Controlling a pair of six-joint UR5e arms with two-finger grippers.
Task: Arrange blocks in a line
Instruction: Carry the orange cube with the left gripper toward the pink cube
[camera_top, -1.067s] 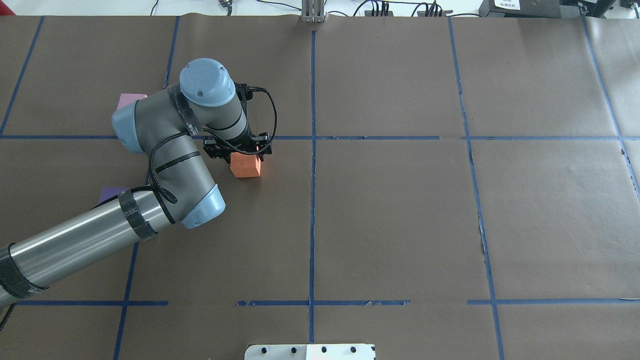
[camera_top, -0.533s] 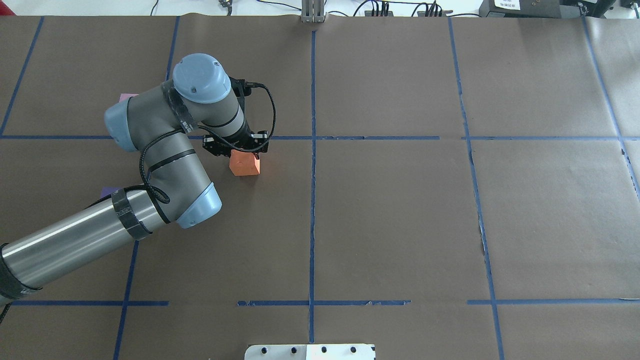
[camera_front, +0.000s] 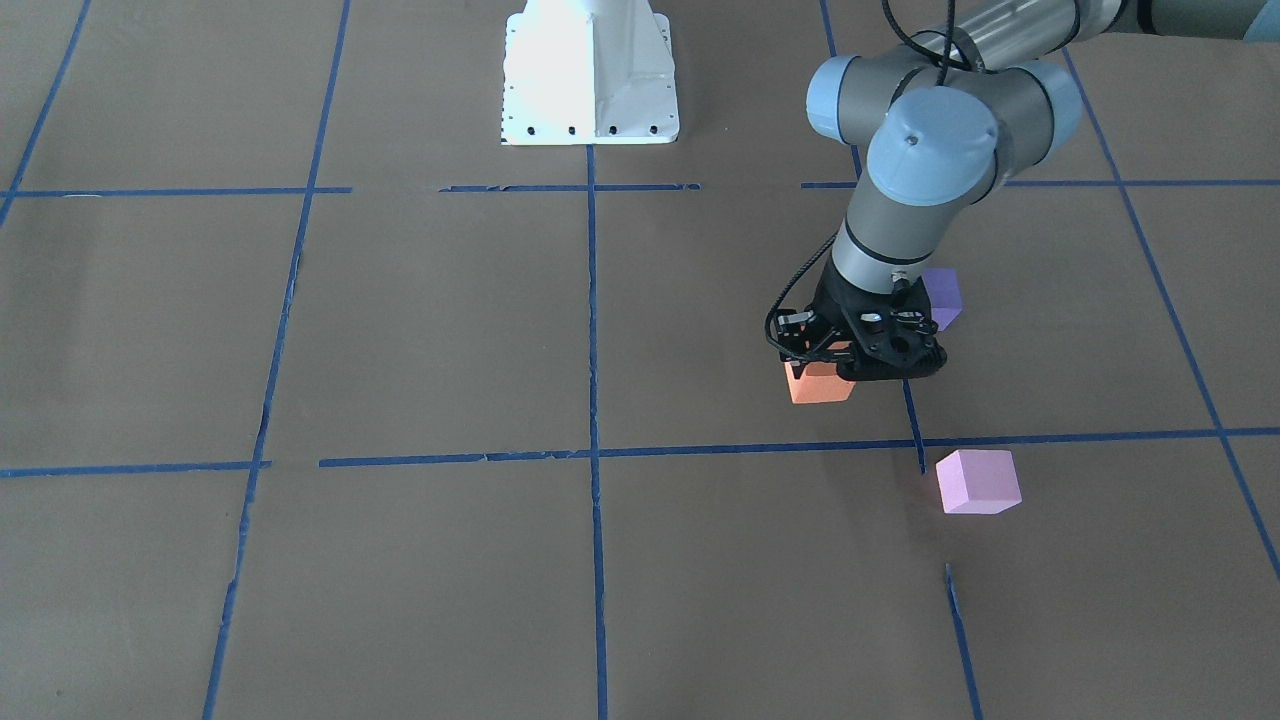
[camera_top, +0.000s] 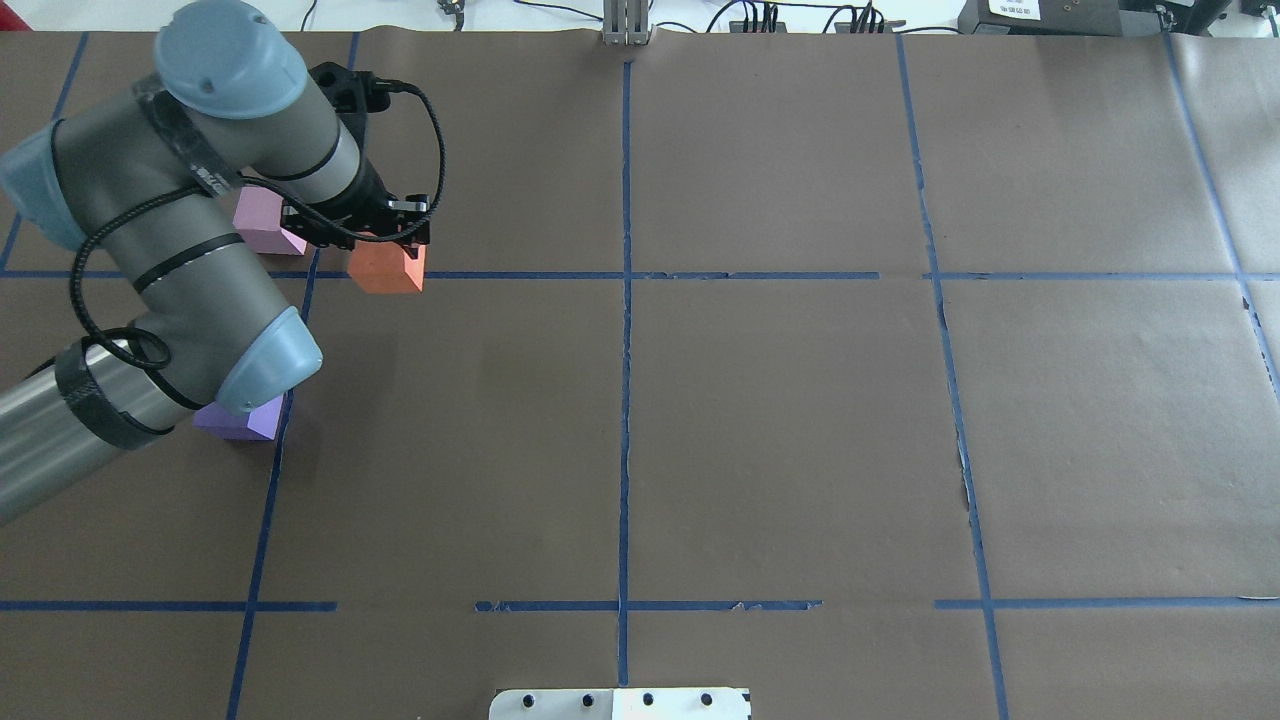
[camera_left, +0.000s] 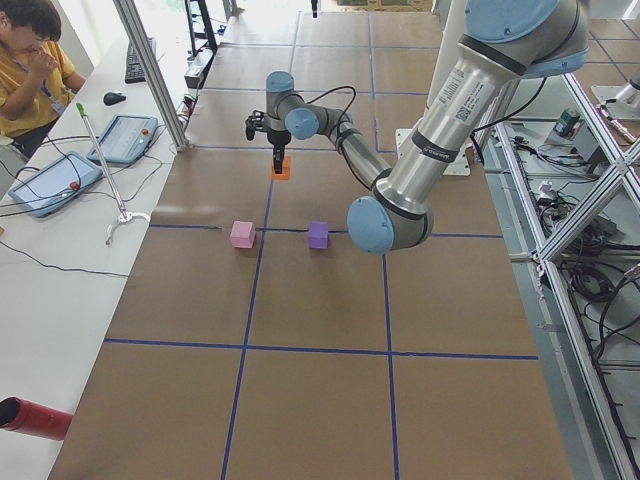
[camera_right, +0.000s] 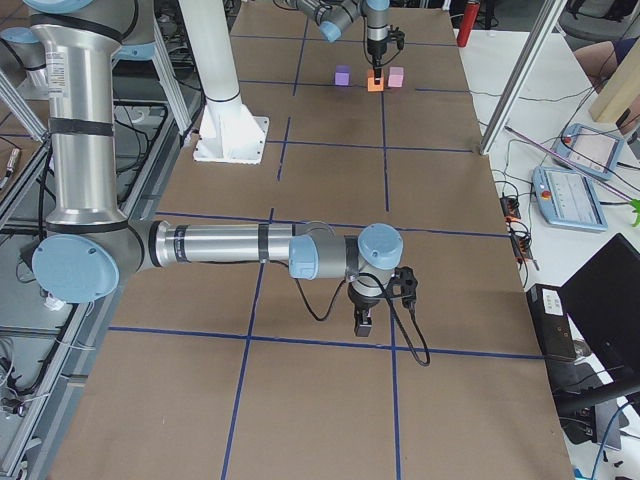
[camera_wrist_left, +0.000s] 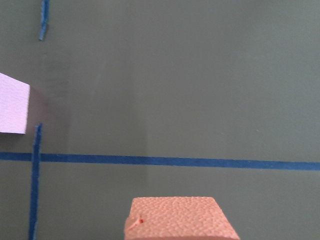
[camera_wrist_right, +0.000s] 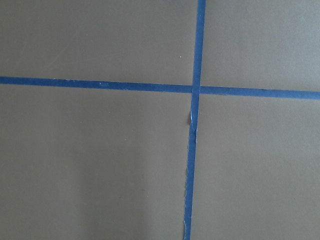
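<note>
My left gripper (camera_top: 362, 236) is shut on the orange block (camera_top: 386, 269) and holds it well above the brown paper. The pale pink block (camera_top: 262, 222) lies just left of it, a small gap apart. The dark purple block (camera_top: 240, 420) lies nearer me, partly under my left elbow. In the front view the gripper (camera_front: 862, 362) grips the orange block (camera_front: 818, 384), between the purple block (camera_front: 942, 297) and the pink block (camera_front: 977, 481). The left wrist view shows the orange block (camera_wrist_left: 180, 219) and the pink block (camera_wrist_left: 12, 104). My right gripper (camera_right: 362, 326) hangs far off, empty; I cannot tell whether it is open or shut.
Blue tape lines (camera_top: 625, 300) cut the brown paper into squares. The white base plate (camera_front: 590, 80) stands at the robot's side of the table. A person (camera_left: 35, 55) sits at a side table with tablets beyond the far edge.
My left arm has carried the orange block to the left and farther away, close to the pink block. The purple block shows more now.
</note>
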